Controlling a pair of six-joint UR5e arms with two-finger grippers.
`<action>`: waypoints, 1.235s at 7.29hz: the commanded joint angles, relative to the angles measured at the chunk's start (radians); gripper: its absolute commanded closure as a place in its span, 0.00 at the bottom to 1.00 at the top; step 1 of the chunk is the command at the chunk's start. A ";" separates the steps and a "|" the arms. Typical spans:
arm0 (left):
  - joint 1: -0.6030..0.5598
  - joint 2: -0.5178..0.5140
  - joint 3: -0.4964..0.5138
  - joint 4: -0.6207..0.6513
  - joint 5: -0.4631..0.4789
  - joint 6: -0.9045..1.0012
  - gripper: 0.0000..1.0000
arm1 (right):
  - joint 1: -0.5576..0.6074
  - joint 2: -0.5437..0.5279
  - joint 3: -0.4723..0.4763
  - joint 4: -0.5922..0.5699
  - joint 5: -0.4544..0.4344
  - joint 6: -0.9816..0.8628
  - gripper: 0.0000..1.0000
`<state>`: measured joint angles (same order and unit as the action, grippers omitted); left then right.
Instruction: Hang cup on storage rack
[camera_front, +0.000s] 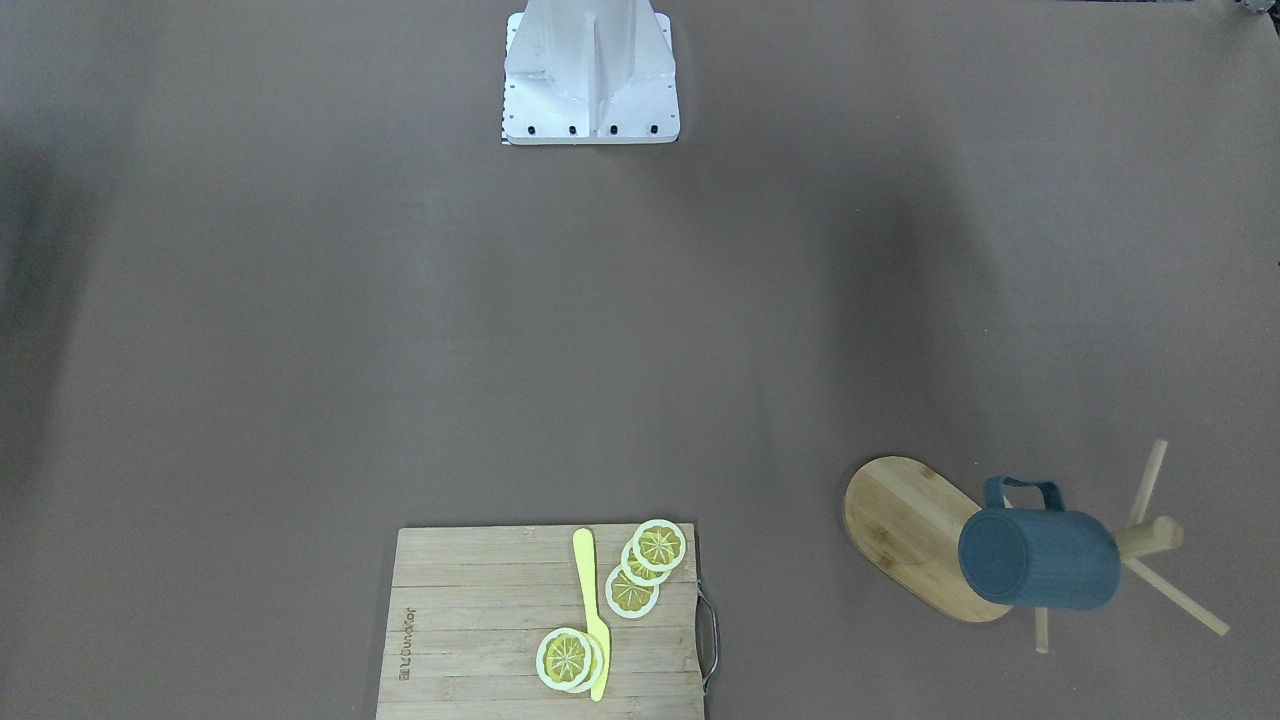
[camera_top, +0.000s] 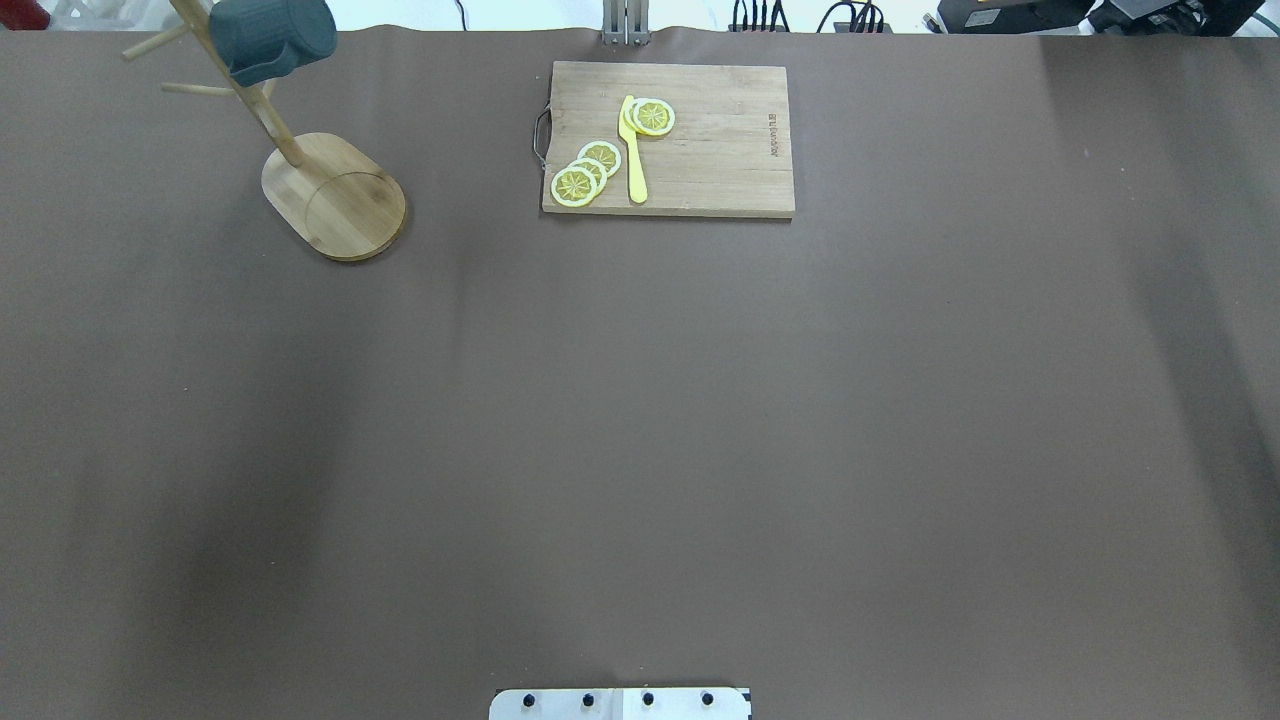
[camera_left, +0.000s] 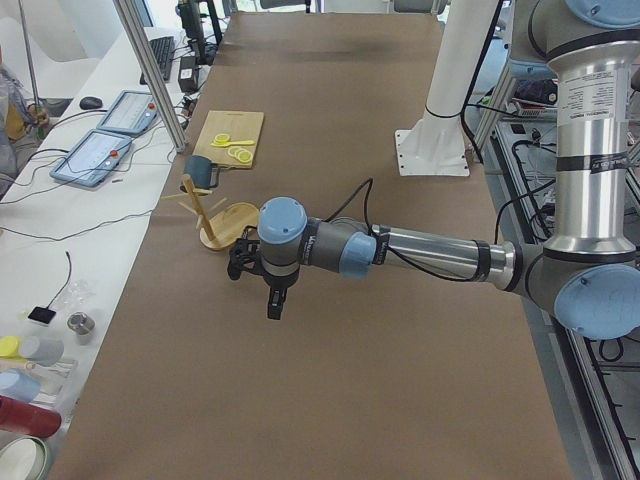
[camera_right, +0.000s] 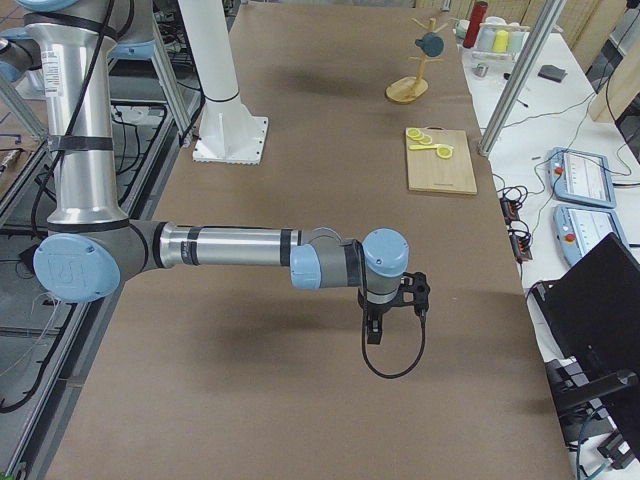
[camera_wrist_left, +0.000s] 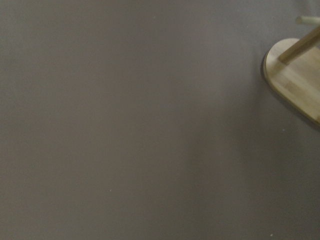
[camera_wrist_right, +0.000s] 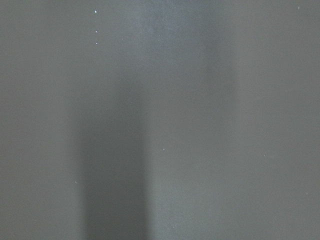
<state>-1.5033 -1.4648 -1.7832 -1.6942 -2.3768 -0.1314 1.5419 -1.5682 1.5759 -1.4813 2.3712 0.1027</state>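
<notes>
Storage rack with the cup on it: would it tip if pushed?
Pushed low, the storage rack probably slides: its flat oval base is broad. Pushed high, tipping seems likelier, since the cup hangs high on the post, to one side.

Two robot arms stand flanking the white pedestal (camera_left: 440, 120), each posed alike. The left arm (camera_left: 430, 255) drops a vertical silver link to a blue-capped elbow, then runs its forearm level, out and away from the pedestal. The right arm (camera_right: 230, 245) mirrors it on the pedestal's other side. Both wrists bend downward, with the left gripper (camera_left: 273, 305) and right gripper (camera_right: 371, 335) pointing straight down, well apart from the pedestal. How the jaws stand cannot be told.
</notes>
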 joint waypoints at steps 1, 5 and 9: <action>0.012 0.020 0.054 0.025 0.017 0.015 0.02 | 0.027 -0.051 0.007 0.028 0.005 -0.056 0.00; 0.017 0.037 0.079 0.024 0.024 0.121 0.02 | 0.046 -0.073 0.007 0.036 -0.052 -0.098 0.00; 0.018 0.023 0.082 0.033 0.016 0.113 0.02 | -0.034 -0.067 0.001 -0.002 -0.078 -0.135 0.00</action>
<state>-1.4856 -1.4345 -1.7020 -1.6653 -2.3572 -0.0133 1.5566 -1.6443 1.5777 -1.4600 2.3082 -0.0292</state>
